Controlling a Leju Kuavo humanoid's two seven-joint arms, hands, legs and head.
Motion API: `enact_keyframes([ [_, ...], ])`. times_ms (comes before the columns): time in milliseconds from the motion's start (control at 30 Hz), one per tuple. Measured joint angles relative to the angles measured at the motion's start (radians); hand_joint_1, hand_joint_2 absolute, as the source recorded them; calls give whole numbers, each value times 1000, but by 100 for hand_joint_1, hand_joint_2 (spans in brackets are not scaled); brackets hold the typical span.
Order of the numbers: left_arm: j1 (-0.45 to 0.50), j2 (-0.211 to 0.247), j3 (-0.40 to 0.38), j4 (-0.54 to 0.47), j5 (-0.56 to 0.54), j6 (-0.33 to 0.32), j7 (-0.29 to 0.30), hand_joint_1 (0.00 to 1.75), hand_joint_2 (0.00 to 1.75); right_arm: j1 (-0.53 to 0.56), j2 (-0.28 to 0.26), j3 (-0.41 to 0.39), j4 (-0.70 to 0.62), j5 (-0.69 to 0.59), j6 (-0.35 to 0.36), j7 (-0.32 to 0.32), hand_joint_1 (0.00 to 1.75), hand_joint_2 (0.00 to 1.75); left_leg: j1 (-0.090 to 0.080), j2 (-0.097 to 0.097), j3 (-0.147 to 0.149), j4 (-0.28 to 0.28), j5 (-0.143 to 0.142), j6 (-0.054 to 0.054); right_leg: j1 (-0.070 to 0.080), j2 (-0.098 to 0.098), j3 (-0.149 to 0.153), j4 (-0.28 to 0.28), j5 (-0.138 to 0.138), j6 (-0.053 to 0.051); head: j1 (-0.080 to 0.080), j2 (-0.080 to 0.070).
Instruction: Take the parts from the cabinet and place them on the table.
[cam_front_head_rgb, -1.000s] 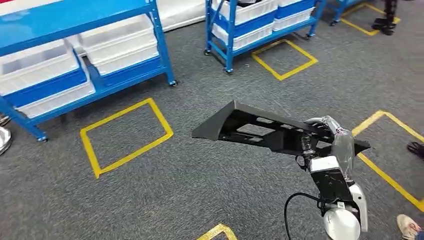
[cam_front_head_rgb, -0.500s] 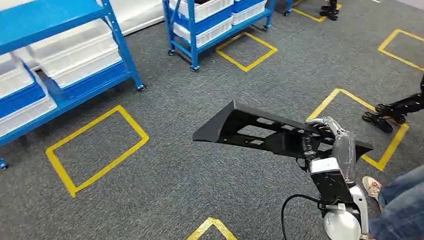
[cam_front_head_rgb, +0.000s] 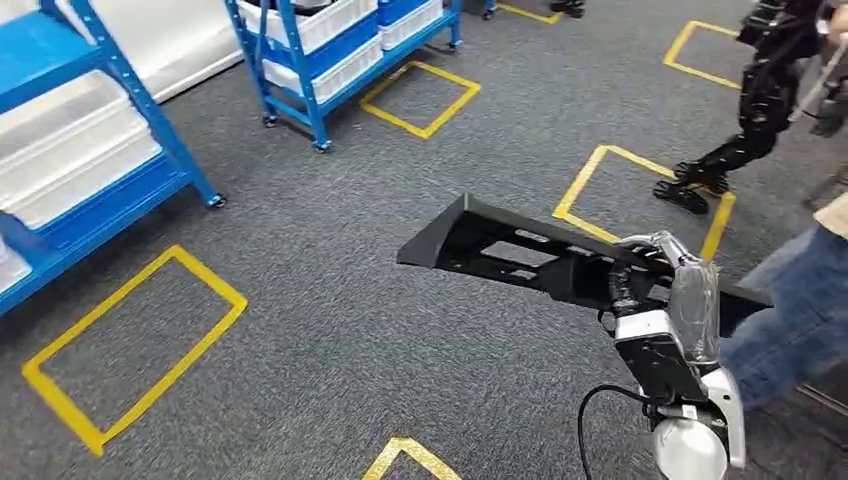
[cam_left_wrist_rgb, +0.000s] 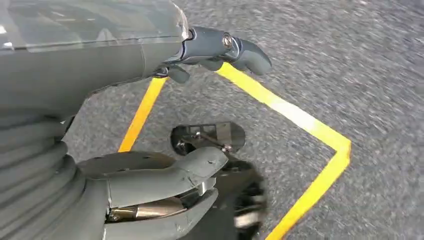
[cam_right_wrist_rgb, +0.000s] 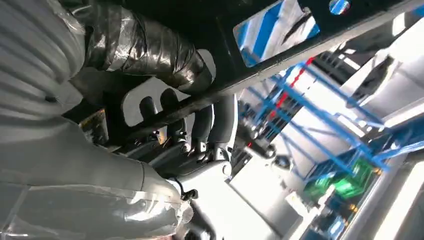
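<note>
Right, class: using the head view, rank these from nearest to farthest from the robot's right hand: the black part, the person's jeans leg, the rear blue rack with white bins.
1. The black part: gripped by the right hand, stretching out to its left.
2. The jeans leg: close by on its right, at the picture's edge.
3. The blue rack: far ahead, to the upper left.

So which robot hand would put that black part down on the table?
The right robot hand, most likely: it already grips the black part, carrying it above the carpet. The left robot hand hangs empty over the floor. No table is visible yet.
</note>
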Motion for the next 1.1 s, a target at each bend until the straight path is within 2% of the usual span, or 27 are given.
enact_keyframes([
  [33,1,0,1,0,0,0,0,0,175,-4,-1,-1,0,0,0,2,175,175,2,-16,6,-19,-2,4,5,14,-6,5,2,7,1,0],
  [100,0,0,2,0,0,0,0,0,175,-6,-2,-2,1,0,-1,4,175,175,-5,3,9,-22,-5,4,-5,36,-17,0,13,23,0,0],
  [133,-1,0,2,0,1,0,0,0,175,-3,-3,-4,1,0,-1,6,175,175,-7,13,9,-23,-2,8,-7,48,-18,-7,19,32,0,0],
  [167,0,-2,3,0,1,0,0,0,175,-3,-6,-7,0,0,-1,6,175,175,3,29,11,-40,10,17,0,55,-21,-12,24,41,0,0],
  [200,-2,-1,3,0,1,0,0,0,175,0,-11,-12,0,0,-2,7,175,175,5,44,14,-50,19,23,0,-3,-25,1,11,39,1,0],
  [233,-3,-2,3,0,1,1,-1,0,175,-7,-11,-15,0,0,-1,8,175,175,3,57,14,-55,22,29,4,-54,-44,39,-24,39,6,0],
  [267,-2,-2,3,0,0,0,-1,0,175,-10,-11,-15,0,0,-1,8,175,175,1,70,11,-54,23,30,3,-77,-75,109,-66,40,5,0],
  [300,2,-2,3,0,0,0,-1,0,175,-9,-11,-15,0,0,-1,8,175,175,-2,86,11,-54,23,31,2,-86,-107,185,-102,42,5,0],
  [333,4,-2,4,0,0,0,-1,0,175,-8,-12,-15,3,0,-1,9,175,175,-3,102,10,-53,22,32,1,-90,-132,243,-122,45,5,0],
  [367,4,-2,4,0,0,0,-1,0,175,-7,-13,-16,5,0,-1,9,175,175,-4,117,9,-52,21,32,1,-92,-138,263,-119,46,5,0],
  [400,3,-2,4,0,0,0,-1,0,175,-7,-15,-18,6,1,-1,10,175,175,-4,131,9,-51,20,32,1,-96,-121,239,-97,47,5,0],
  [467,1,-3,4,0,-1,0,-1,0,175,-8,-16,-21,6,5,-1,11,175,175,-4,156,10,-46,14,28,1,-116,-36,97,-24,47,5,0],
  [500,0,-3,4,0,-2,0,-1,0,175,-10,-18,-21,6,8,-1,11,175,175,-5,165,11,-40,9,22,3,-156,9,22,0,44,5,0],
  [533,-1,-4,4,0,-2,0,-1,0,175,-13,-18,-21,6,13,-1,13,175,175,-15,175,8,-33,2,13,21,-195,17,-3,-19,35,6,0],
  [567,0,-4,4,0,-3,0,-1,0,175,-13,-19,-21,6,15,-1,14,175,175,-16,182,9,-30,-1,9,15,-172,13,-3,-14,25,4,0],
  [633,-2,-4,4,0,-4,0,0,0,175,-12,-21,-25,6,17,-1,16,175,175,-18,206,16,-33,-2,3,18,-149,8,-1,-15,18,4,0],
  [667,-4,-4,4,0,-5,0,0,0,175,-12,-24,-28,6,17,-1,16,175,175,-17,215,18,-32,-5,-2,14,-136,8,-6,-11,9,4,0],
  [700,-6,-4,4,0,-6,0,1,0,175,-12,-24,-30,6,18,-2,17,175,175,-9,172,15,-19,-20,-12,8,-127,9,-9,-7,4,3,0],
  [733,-7,-4,4,0,-7,0,1,0,175,-16,-26,-32,6,20,-2,18,175,175,-7,126,2,16,-50,-16,6,-117,7,-10,-5,-1,4,0],
  [767,-5,-4,4,0,-10,0,1,0,175,-17,-26,-32,6,21,-2,18,175,175,-6,103,-27,83,-93,-18,6,-107,5,-10,-3,-5,3,0],
  [833,-1,-4,4,0,-11,0,1,0,175,-16,-26,-32,6,23,-2,18,175,175,-5,90,-91,224,-153,-20,7,-81,2,-9,-1,-8,3,0],
  [867,1,-4,4,0,-12,0,1,0,175,-16,-27,-34,6,24,-2,18,175,175,-5,88,-106,256,-156,-20,8,-69,1,-8,0,-9,3,0],
  [900,3,-4,4,0,-12,0,2,0,175,-16,-27,-35,6,24,-2,18,175,175,-5,86,-106,251,-136,-17,8,-51,1,-7,0,-9,3,0],
  [967,1,-4,4,0,-12,0,2,0,175,-16,-28,-38,6,25,-2,18,175,175,-5,71,-47,118,-42,-7,9,-19,2,-4,1,-8,3,0],
  [1000,1,-4,4,0,-12,0,2,0,175,-16,-28,-39,6,25,-2,18,175,175,-5,38,-11,34,2,1,9,-6,2,-3,2,-7,3,0],
  [1033,1,-3,4,0,-11,0,3,0,175,-15,-28,-39,6,25,-2,18,175,175,-4,-22,3,0,-3,9,8,4,-2,-1,4,-2,5,0],
  [1100,1,-2,4,0,-11,0,3,0,175,-17,-29,-40,6,25,-3,18,175,175,-7,-11,8,-21,-5,9,2,32,-17,0,13,14,3,0],
])
